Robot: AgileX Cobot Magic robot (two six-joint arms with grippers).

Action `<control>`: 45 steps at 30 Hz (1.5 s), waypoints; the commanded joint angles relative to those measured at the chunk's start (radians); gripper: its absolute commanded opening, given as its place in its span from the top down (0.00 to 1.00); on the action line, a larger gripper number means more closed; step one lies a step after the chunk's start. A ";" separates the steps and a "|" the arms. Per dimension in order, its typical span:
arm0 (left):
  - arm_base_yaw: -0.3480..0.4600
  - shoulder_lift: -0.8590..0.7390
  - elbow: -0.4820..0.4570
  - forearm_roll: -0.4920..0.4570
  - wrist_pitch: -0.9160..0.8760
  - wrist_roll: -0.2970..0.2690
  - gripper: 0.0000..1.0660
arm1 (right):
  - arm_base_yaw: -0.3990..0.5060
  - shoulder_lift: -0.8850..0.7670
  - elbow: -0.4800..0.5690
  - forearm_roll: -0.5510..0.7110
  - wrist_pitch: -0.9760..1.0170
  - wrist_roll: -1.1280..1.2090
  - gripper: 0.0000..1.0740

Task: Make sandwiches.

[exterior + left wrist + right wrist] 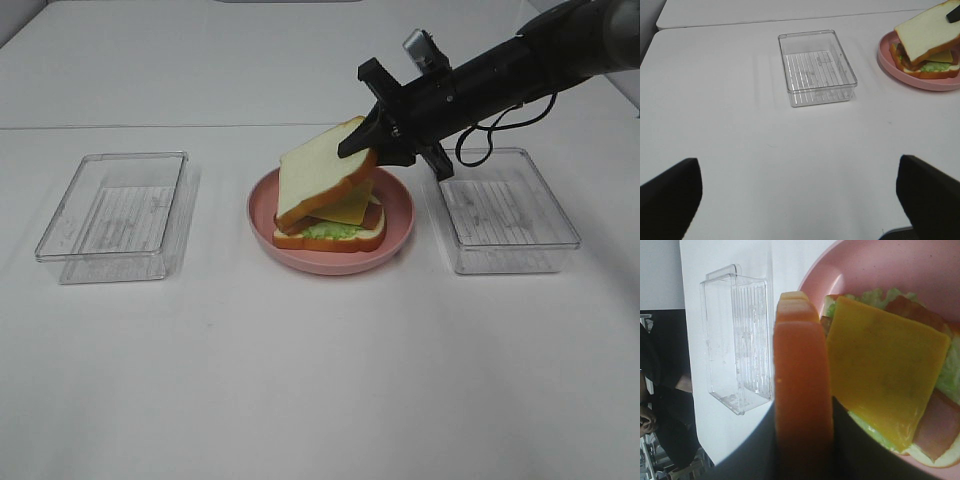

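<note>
The top white toy bread slice with orange-brown crust (325, 172) hangs tilted over the yellow cheese square (350, 209), bacon and lettuce stack on the pink round plate (398, 192) mid-tabletop, pinched by the right gripper (362, 142). Capping step: next, level it and lower squarely. The left gripper (799, 192) stands spread, idle.

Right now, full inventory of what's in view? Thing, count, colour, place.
top bread slice: 1, white with orange-brown crust, tilted over the stack, held at its edge
cheese square: 1, yellow, on the stack
bacon strips: reddish-brown, count unclear, under the cheese
lettuce leaf: green, above the bottom slice
bottom bread slice: 1, white, orange-brown crust, on the plate
plate: 1, pink, table centre
clear containers: 2, transparent, one left, one right of the plate
table: white
right gripper: black, shut on top bread slice
left gripper: black, open, above bare table
</note>
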 commanded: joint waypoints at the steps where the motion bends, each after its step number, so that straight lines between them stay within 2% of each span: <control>1: -0.002 -0.021 0.005 -0.007 -0.012 -0.005 0.08 | 0.000 0.016 -0.009 0.016 -0.001 -0.002 1.00; 8: -0.002 -0.021 0.005 -0.007 -0.012 -0.005 0.08 | 0.000 0.017 -0.009 -0.005 -0.007 0.002 1.00; 9: -0.002 -0.021 0.005 -0.007 -0.012 -0.005 0.08 | 0.000 0.017 -0.009 -0.011 -0.007 0.002 0.87; 10: -0.002 -0.021 0.005 -0.007 -0.012 -0.005 0.08 | 0.000 0.017 -0.009 -0.018 -0.003 0.005 0.69; 11: -0.002 -0.021 0.005 -0.007 -0.012 -0.005 0.08 | 0.000 0.017 -0.009 -0.018 -0.003 0.005 0.69; 12: -0.002 -0.021 0.005 -0.007 -0.012 -0.005 0.08 | 0.000 0.017 -0.009 -0.025 0.001 0.012 0.57; 13: -0.002 -0.021 0.005 -0.007 -0.012 -0.005 0.08 | 0.000 0.017 -0.009 -0.025 0.001 0.012 0.57; 14: -0.002 -0.021 0.005 -0.007 -0.012 -0.005 0.08 | 0.000 0.013 -0.011 -0.045 0.004 0.018 0.36; 15: -0.002 -0.021 0.005 -0.007 -0.012 -0.005 0.08 | 0.000 0.007 -0.018 -0.073 0.015 0.018 0.20; 16: -0.002 -0.021 0.005 -0.007 -0.012 -0.005 0.08 | 0.000 0.007 -0.018 -0.073 0.015 0.018 0.20; 17: -0.002 -0.021 0.005 -0.007 -0.012 -0.005 0.08 | 0.000 -0.007 -0.018 -0.102 0.013 0.026 0.16; 20: -0.002 -0.021 0.005 -0.007 -0.012 -0.005 0.08 | 0.000 -0.023 -0.018 -0.134 0.011 0.031 0.14; 22: -0.002 -0.021 0.005 -0.007 -0.012 -0.005 0.08 | -0.001 -0.042 -0.018 -0.182 0.011 0.049 0.14; 24: -0.002 -0.021 0.005 -0.007 -0.012 -0.005 0.08 | -0.001 -0.075 -0.018 -0.284 0.010 0.103 0.14; 25: -0.002 -0.021 0.005 -0.007 -0.012 -0.005 0.08 | -0.001 -0.075 -0.018 -0.284 0.010 0.103 0.14; 27: -0.002 -0.021 0.005 -0.007 -0.012 -0.005 0.08 | -0.001 -0.117 -0.018 -0.425 0.007 0.180 0.14; 28: -0.002 -0.021 0.005 -0.007 -0.012 -0.005 0.08 | -0.001 -0.117 -0.018 -0.425 0.007 0.180 0.14; 33: -0.002 -0.021 0.005 -0.007 -0.012 -0.005 0.08 | -0.001 -0.227 -0.018 -0.667 -0.003 0.323 0.14; 34: -0.002 -0.021 0.005 -0.007 -0.012 -0.005 0.08 | -0.001 -0.227 -0.018 -0.667 -0.003 0.323 0.14; 35: -0.002 -0.021 0.005 -0.007 -0.012 -0.005 0.08 | -0.001 -0.270 -0.018 -0.756 0.011 0.348 0.14; 37: -0.002 -0.021 0.005 -0.007 -0.012 -0.005 0.08 | -0.001 -0.290 -0.018 -0.804 0.019 0.369 0.14; 38: -0.002 -0.021 0.005 -0.007 -0.012 -0.005 0.08 | -0.003 -0.320 -0.018 -0.884 0.043 0.402 0.14; 41: -0.002 -0.021 0.005 -0.007 -0.012 -0.005 0.08 | -0.023 -0.348 -0.018 -0.950 0.071 0.404 0.15; 45: -0.002 -0.021 0.005 -0.007 -0.012 -0.005 0.08 | -0.070 -0.352 -0.018 -0.964 0.090 0.405 0.15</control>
